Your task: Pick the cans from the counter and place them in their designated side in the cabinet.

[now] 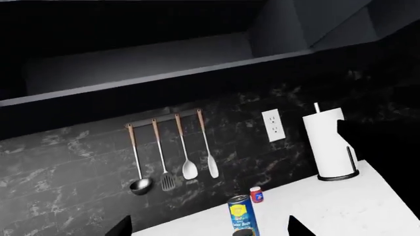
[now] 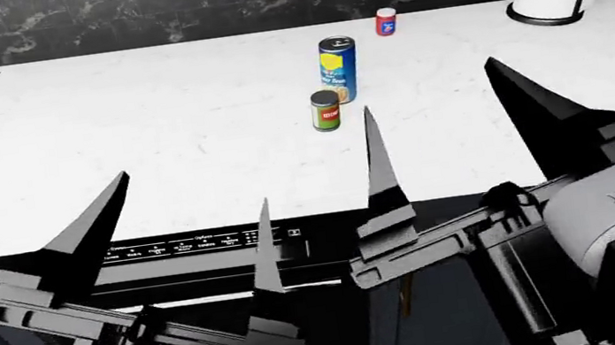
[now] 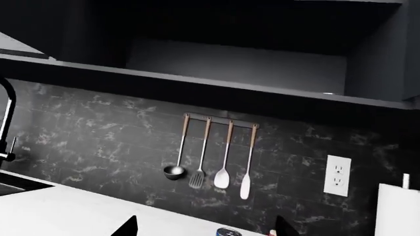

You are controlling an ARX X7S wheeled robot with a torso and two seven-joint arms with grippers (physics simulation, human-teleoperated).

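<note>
All three cans, the blue can [image 2: 339,67], green can [image 2: 326,110] and tiny red can [image 2: 386,21], stand untouched mid-counter [image 2: 159,129]; my left gripper [image 2: 190,232] and right gripper [image 2: 451,131] hover short of them, fingers spread wide, holding nothing. I judge no placing begun.

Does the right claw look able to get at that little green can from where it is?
Probably yes: the right claw is open, and only bare counter lies between it and the green can; the blue can stands just behind.
</note>
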